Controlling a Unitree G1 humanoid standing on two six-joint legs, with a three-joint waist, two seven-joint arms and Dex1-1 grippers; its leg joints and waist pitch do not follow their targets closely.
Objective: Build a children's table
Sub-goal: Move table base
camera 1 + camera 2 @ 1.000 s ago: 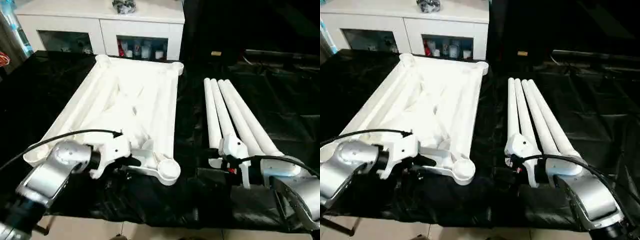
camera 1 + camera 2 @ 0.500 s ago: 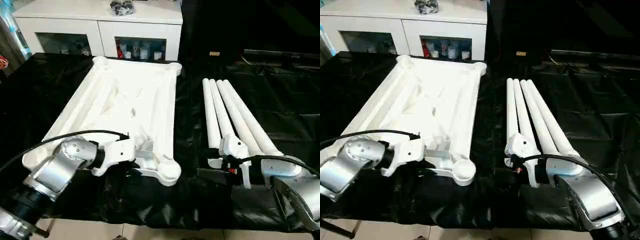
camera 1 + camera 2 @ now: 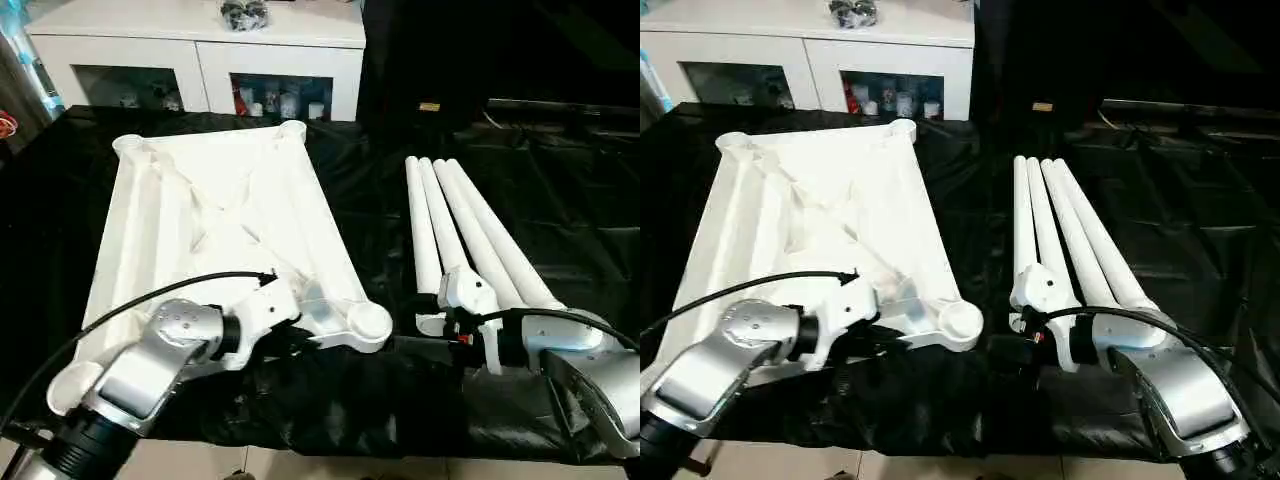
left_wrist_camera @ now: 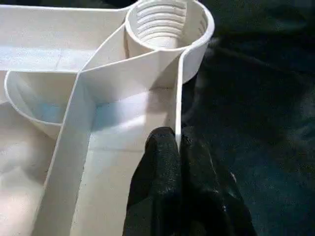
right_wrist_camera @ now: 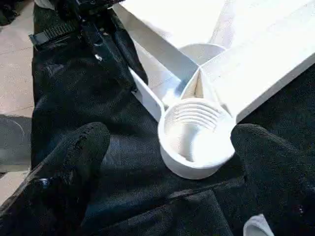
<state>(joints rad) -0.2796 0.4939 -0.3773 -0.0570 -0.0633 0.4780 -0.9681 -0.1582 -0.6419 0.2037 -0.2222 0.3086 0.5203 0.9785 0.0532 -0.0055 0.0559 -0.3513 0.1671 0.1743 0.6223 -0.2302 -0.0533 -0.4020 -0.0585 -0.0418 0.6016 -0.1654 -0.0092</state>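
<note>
The white plastic rectangular tabletop (image 3: 215, 225) is lying upside down on the black-draped worktop (image 3: 560, 200), its ribbed, X-braced underside facing up and its round corner sockets open to the ceiling. It is sitting askew, with the far end swung toward the robot's left. The left hand (image 4: 178, 147) is pinching the thin rim wall of the tabletop between its two black fingers, closed right down on it just beside the near threaded corner socket (image 4: 167, 24). The right hand (image 5: 167, 162) is standing wide open with nothing in it, one black finger either side of that same socket as seen along its wrist, not touching it.

The four long white tapered tube legs (image 3: 470, 225) are lying side by side on the worktop to the robot's right of the tabletop, apart from it, with the right forearm resting across their near ends.

By my judgement the step in hand is positioning the tabletop so a socket is within reach; no leg is fitted yet. The next move is calling for the free right hand to pick up one leg and bring its end to the socket while the left keeps the top steady.

No brand, label or readable writing is showing anywhere; behind the worktop a white cabinet with glass-fronted compartments (image 3: 200, 50) is standing.
</note>
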